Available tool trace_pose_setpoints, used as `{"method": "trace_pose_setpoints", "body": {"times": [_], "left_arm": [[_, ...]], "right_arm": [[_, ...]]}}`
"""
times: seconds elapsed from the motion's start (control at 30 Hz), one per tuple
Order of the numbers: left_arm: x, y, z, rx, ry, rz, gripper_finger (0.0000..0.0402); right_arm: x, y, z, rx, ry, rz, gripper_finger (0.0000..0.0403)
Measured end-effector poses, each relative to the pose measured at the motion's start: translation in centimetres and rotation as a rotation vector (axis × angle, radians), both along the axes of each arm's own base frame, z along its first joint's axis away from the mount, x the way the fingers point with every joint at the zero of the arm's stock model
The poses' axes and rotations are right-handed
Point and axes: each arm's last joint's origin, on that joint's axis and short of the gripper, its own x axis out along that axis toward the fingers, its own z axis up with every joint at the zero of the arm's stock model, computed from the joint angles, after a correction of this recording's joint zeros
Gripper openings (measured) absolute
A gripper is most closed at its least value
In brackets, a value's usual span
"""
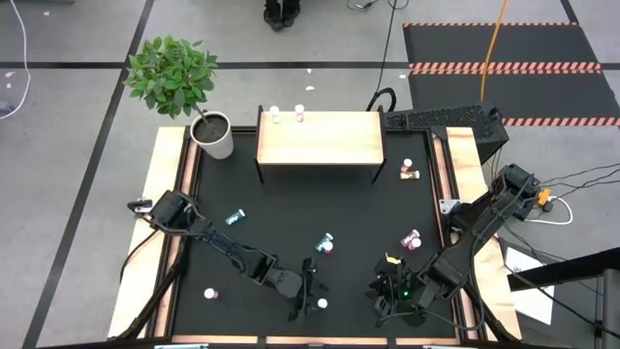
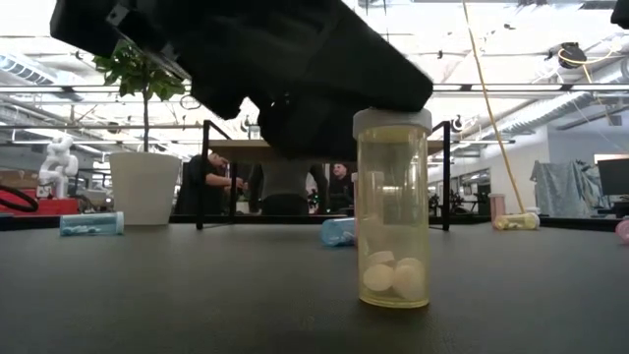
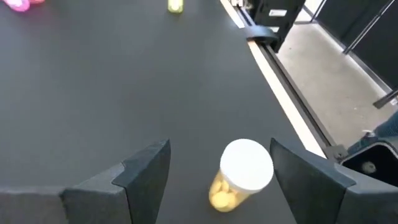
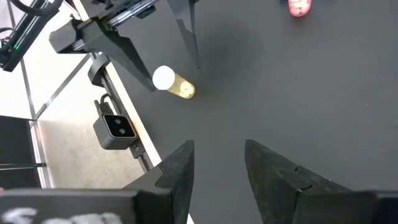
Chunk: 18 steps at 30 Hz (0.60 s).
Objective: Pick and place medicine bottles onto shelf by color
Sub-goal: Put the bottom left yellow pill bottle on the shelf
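Left gripper (image 3: pixel 217 180) is hovering at the near edge of the table with its two dark fingers (image 3: pixel 146 171) spread wide on either side of a yellow bottle (image 3: pixel 239 177), not yet touching it. That bottle is standing upright on the black table (image 1: pixel 291 208), white cap up, with a few pale pills lying at its bottom, and in the wrist view it is sitting closer to one finger than the other. The step in hand looks like the pick of this yellow bottle. The next move likely calls for centring the fingers on the bottle's body, lowering a little, then closing gently so it does not tip.

Right gripper (image 4: pixel 217 165) is waiting just beside the left one at the near right, fingers partly apart and empty.

Farther out, a teal bottle (image 1: pixel 235 218) is lying at the left, another small bottle (image 1: pixel 325 242) near the middle, a pink bottle (image 1: pixel 412 238) at the right, and one more (image 1: pixel 408 172) near the right end of the shelf.

At the far side, the wooden shelf (image 1: pixel 320 141) is already holding two small bottles (image 1: pixel 287 115) at its back edge. A white plant pot (image 1: pixel 213 136) is standing just left of it.
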Motion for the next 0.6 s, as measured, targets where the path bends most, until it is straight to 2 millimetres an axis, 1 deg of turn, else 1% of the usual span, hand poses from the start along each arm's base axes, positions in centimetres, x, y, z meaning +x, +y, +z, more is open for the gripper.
{"method": "trace_pose_setpoints", "body": {"times": [0.2,0.37,0.43,0.6], "left_arm": [[-0.18,-0.28,-0.07,0.012,0.006,-0.092,0.0273],[-0.19,-0.32,-0.05,0.019,0.000,-0.098,0.0270],[-0.20,-0.31,-0.08,0.020,0.003,-0.098,0.0257],[-0.17,-0.24,-0.08,0.021,0.003,-0.095,0.0207]], "right_arm": [[-0.04,-0.04,-0.03,-0.004,0.005,0.000,0.0137],[0.01,-0.09,-0.04,-0.004,0.006,-0.001,0.0138],[0.09,-0.17,-0.04,-0.003,0.007,-0.004,0.0137],[0.27,-0.34,-0.06,0.008,0.020,-0.001,0.0137]]}}
